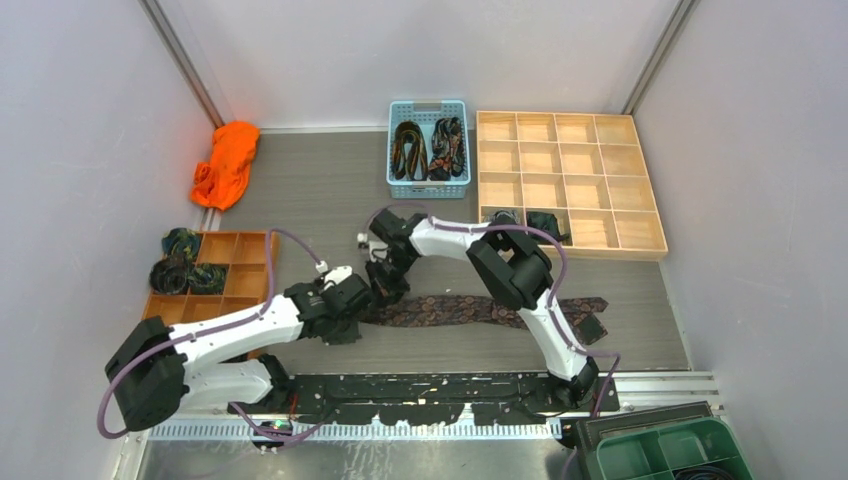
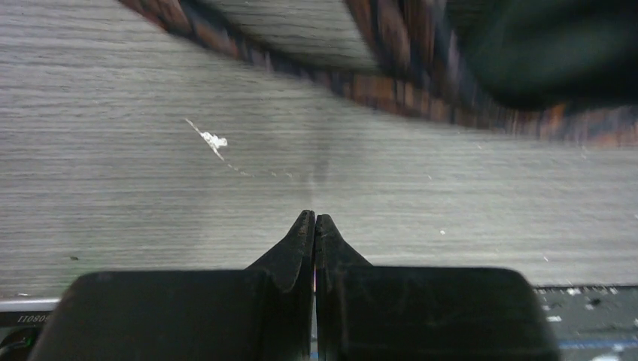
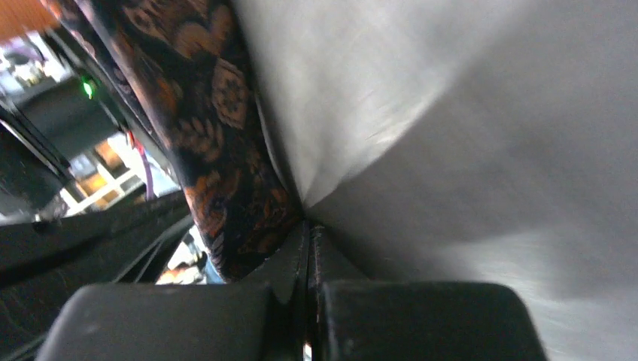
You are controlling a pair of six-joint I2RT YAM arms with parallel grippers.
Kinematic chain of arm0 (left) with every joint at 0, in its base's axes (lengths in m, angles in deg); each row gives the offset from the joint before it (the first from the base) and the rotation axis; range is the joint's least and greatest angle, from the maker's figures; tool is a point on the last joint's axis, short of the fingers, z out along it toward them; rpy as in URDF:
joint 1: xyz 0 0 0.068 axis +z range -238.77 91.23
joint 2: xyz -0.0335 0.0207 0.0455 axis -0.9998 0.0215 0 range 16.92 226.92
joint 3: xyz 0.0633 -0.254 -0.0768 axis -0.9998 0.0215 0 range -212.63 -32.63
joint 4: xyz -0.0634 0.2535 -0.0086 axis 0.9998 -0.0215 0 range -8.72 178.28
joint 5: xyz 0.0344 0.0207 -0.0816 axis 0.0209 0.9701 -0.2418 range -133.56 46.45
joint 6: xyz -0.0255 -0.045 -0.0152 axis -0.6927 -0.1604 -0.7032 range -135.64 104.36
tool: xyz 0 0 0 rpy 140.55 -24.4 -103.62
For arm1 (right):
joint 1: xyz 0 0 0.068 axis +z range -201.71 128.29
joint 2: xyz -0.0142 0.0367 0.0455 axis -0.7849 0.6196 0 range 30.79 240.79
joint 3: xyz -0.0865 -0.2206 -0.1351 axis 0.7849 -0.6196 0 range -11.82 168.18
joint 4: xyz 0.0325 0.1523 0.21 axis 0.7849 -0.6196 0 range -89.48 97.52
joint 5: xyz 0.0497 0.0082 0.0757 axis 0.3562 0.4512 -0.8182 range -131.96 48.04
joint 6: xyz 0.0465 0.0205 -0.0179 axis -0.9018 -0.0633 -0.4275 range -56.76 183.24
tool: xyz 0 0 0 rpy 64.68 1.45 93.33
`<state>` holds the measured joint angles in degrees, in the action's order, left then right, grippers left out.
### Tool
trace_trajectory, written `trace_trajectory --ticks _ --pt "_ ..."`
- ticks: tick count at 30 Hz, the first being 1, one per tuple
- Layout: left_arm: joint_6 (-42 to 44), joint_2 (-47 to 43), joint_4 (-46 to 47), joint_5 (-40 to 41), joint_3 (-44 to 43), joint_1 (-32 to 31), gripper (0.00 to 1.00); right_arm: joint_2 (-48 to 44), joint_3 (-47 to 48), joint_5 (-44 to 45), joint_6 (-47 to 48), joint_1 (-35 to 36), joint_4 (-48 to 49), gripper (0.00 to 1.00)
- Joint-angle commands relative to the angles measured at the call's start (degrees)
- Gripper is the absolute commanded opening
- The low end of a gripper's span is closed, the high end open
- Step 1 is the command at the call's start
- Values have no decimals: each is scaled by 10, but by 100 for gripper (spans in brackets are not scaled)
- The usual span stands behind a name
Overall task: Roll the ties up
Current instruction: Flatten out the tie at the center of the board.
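A brown-maroon paisley tie (image 1: pixel 470 310) lies stretched across the table's front, left to right. My right gripper (image 1: pixel 385 283) reaches over to its left end and is shut on the tie there. In the right wrist view the fabric (image 3: pixel 218 113) rises from the closed fingertips (image 3: pixel 299 248) of my right gripper (image 3: pixel 308 226). My left gripper (image 1: pixel 362 318) hovers just beside that end, shut and empty. In the left wrist view my left gripper (image 2: pixel 314 218) points at bare table, and the tie (image 2: pixel 376 90) runs along the top. More ties (image 1: pixel 428 150) fill a blue basket.
A blue basket (image 1: pixel 428 106) stands at the back, with a wooden grid tray (image 1: pixel 590 180) to its right holding coiled ties (image 1: pixel 545 222). Another wooden tray (image 1: pixel 240 262) with coils (image 1: pixel 178 268) sits at left. An orange cloth (image 1: pixel 225 165) lies far left, and a green bin (image 1: pixel 670 450) sits at the near right.
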<state>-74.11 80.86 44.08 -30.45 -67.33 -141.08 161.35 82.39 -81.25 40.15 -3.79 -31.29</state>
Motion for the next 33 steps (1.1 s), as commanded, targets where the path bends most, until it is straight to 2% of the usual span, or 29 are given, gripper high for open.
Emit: trace_trajectory --ticks 1,7,11,14,19,23,27,31,33 --pt "-28 41 35 48 21 -7 0 -36 -82 -21 -26 41 59 1" --pt "-41 108 49 64 32 -15 0 -32 -108 -63 -22 53 52 1" --pt "-47 121 33 74 15 -16 0 -35 -84 -4 -5 42 17 1" --pt "-49 93 -21 88 -17 -17 0 -56 -72 45 -21 19 39 1" --pt "-68 -4 -144 161 -75 -16 0 -98 -41 112 -48 -24 52 6" --pt "-82 -89 -194 195 -115 -5 0 -117 -2 153 -25 -35 16 20" --pt "-110 -167 -284 302 -210 -5 0 -126 41 187 6 -22 -32 30" --pt "-34 -240 -264 404 -303 -5 0 -99 115 284 55 28 -107 40" --pt "14 -271 -237 437 -340 -5 0 -89 139 301 63 48 -119 51"
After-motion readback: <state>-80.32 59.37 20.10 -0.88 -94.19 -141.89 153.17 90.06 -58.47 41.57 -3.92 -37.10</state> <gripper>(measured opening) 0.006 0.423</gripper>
